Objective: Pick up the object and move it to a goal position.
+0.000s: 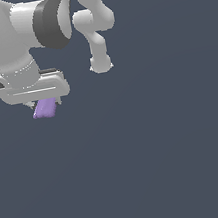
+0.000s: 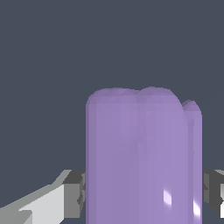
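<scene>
The object (image 1: 45, 109) is a small light-purple block with rounded, ridged sides, sticking out below the white hand in the exterior view's upper left. My gripper (image 1: 44, 103) is shut on the object, its fingers mostly hidden behind the hand's body. In the wrist view the object (image 2: 142, 157) fills the middle as a tall purple ridged form, and grey finger pads (image 2: 75, 192) press against it on both sides.
The white and dark-grey arm (image 1: 40, 21) crosses the top of the exterior view, with its base column (image 1: 98, 47) standing behind. A plain dark blue-grey surface (image 1: 154, 153) lies all around.
</scene>
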